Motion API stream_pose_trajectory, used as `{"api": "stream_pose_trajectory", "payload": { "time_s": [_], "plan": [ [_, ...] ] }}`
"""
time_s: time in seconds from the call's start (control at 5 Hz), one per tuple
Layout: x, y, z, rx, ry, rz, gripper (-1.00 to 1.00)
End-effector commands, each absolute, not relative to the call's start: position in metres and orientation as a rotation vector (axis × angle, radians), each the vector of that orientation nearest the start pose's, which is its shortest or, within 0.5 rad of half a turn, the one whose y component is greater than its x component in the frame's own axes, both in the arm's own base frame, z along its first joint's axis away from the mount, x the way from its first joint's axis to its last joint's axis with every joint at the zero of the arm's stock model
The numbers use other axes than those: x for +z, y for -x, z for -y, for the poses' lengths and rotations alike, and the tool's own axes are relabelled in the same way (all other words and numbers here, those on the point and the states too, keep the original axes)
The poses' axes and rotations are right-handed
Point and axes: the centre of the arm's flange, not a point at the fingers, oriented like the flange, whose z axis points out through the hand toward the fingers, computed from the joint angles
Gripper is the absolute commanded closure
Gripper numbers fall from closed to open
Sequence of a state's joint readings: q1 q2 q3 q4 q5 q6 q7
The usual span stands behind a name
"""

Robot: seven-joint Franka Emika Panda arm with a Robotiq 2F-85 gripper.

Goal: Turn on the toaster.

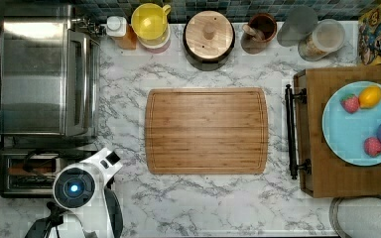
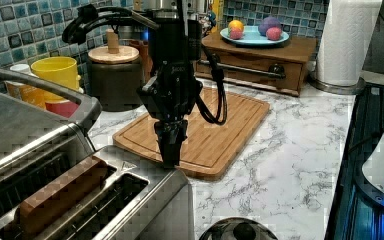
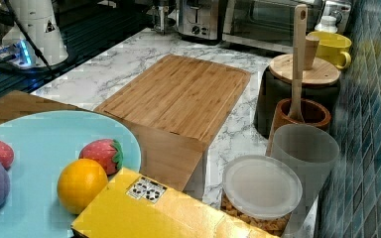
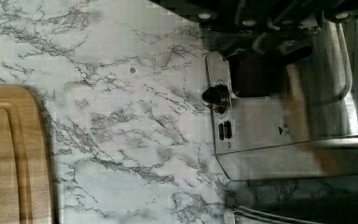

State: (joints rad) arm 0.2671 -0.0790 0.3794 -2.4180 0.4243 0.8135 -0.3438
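Note:
The toaster (image 2: 145, 200) is a small steel box at the left view's bottom left, with a brown slice (image 2: 60, 192) standing in one of its two long slots. In the top view the toaster (image 1: 15, 184) lies at the lower left, partly under my arm (image 1: 74, 187). My gripper (image 2: 171, 157) points straight down, its tips at the toaster's end edge nearest the cutting board, fingers together. In the wrist view the dark fingers (image 4: 261, 70) sit over the toaster's end panel (image 4: 279, 126), beside a round black knob (image 4: 216, 94) and small buttons (image 4: 225, 130).
A large steel oven (image 1: 44, 74) stands right behind the toaster. A wooden cutting board (image 1: 206, 130) lies mid-counter. A shiny kettle (image 2: 237, 231) sits close to the toaster. Jars and a yellow cup (image 1: 150, 22) line the back wall; a wooden drawer box (image 1: 347, 173) carries a blue fruit plate.

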Motion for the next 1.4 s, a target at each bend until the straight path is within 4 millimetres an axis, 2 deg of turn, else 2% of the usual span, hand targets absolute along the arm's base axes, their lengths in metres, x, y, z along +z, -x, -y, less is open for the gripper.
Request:
{"api": "stream_pose_trajectory", "payload": {
  "time_s": [0.2, 0.6, 0.8, 1.4],
  "plan": [
    [0.341, -0.405, -0.325, 0.062, 2.878, -0.141, 1.00],
    [0.227, -0.421, -0.297, 0.331, 2.968, -0.363, 1.00],
    [0.214, -0.412, -0.284, 0.349, 2.949, -0.443, 1.00],
    [0.214, -0.412, -0.284, 0.349, 2.949, -0.443, 1.00]
  ]
}}
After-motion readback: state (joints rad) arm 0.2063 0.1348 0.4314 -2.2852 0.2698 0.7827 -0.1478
